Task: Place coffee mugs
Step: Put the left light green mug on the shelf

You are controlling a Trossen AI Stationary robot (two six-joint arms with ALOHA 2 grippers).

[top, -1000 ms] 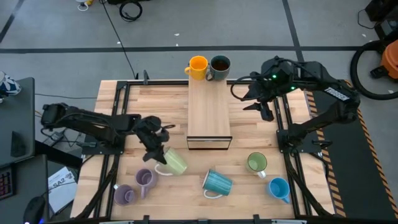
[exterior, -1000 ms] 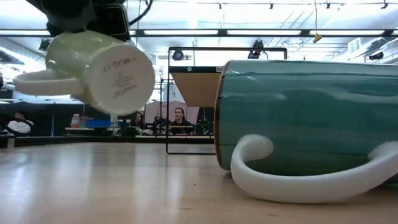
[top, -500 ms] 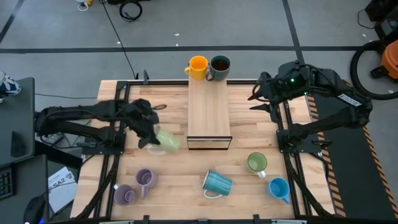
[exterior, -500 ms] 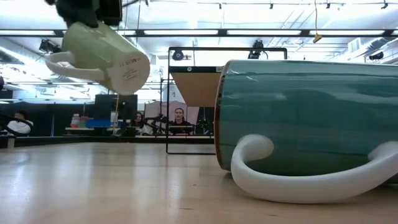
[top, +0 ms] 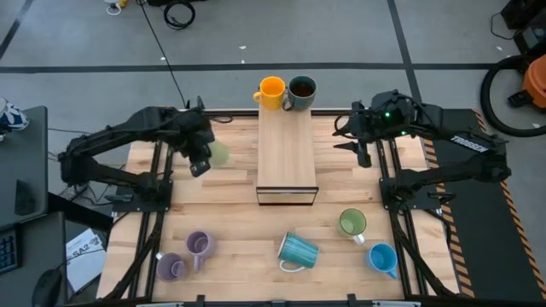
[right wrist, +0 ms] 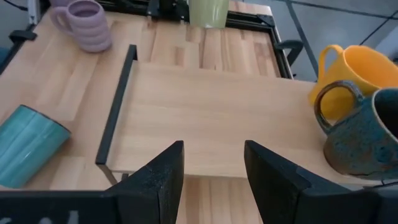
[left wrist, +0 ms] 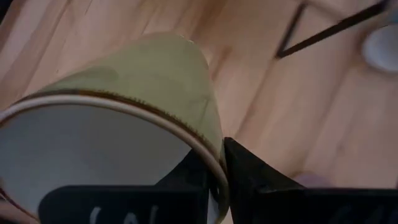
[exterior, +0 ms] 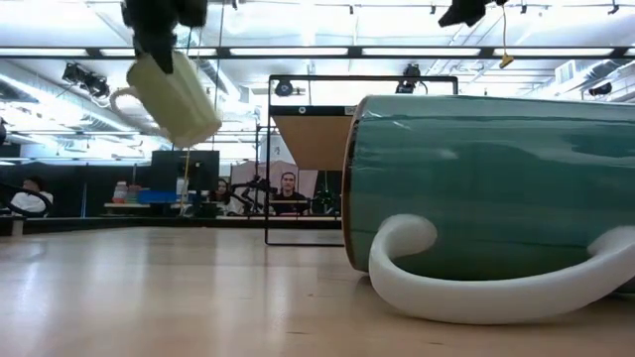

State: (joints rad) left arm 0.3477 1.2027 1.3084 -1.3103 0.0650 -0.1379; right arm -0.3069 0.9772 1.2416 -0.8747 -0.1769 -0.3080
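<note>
Since the shelf (top: 287, 153) is its likely target, left gripper (top: 201, 156) carries pale yellow-green mug (top: 218, 154) aloft, pinched at the rim; right gripper (top: 362, 145) waits with fingers apart

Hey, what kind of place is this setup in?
Probably a robotics lab or workshop: two arms are mounted at a wooden table, people sit at desks with monitors behind it, and long ceiling lights run overhead.
</note>
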